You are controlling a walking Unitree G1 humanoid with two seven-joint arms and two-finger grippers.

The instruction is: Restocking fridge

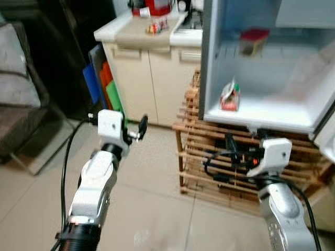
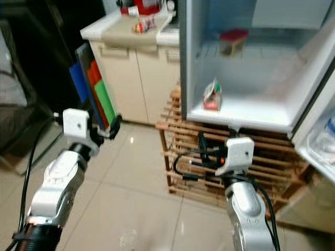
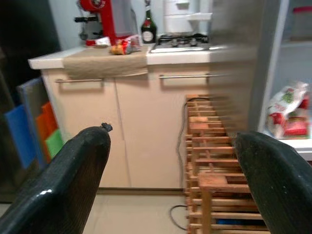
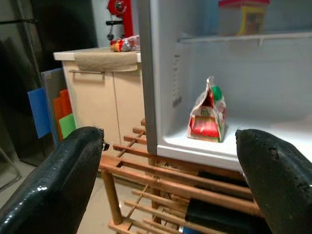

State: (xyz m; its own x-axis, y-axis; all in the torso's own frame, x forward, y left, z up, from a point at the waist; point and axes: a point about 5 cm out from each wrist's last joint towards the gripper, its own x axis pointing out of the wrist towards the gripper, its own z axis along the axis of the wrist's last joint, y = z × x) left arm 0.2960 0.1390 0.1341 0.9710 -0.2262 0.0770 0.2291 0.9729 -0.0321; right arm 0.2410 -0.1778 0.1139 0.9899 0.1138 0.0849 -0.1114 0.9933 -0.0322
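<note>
Left gripper (image 3: 170,180): one, fingers spread, empty, raised over the tiled floor (image 1: 157,209). Far left, three coloured boards (image 1: 102,83) (blue, orange, green) lean against the cabinet (image 1: 141,83). Desk (image 1: 136,31) above it: one red machine (image 3: 100,19), one dark bottle (image 3: 148,30), one small wrapped packet (image 1: 156,26). Wooden rack (image 1: 209,151): one, under the fridge (image 1: 261,68), which stands open. Inside: one red-and-white bag (image 4: 207,117) on the bottom floor near the left wall; one red-lidded container (image 1: 254,41) on the shelf above. Right gripper (image 4: 170,180): one, fingers spread, empty, level with the rack, just before the fridge.
</note>
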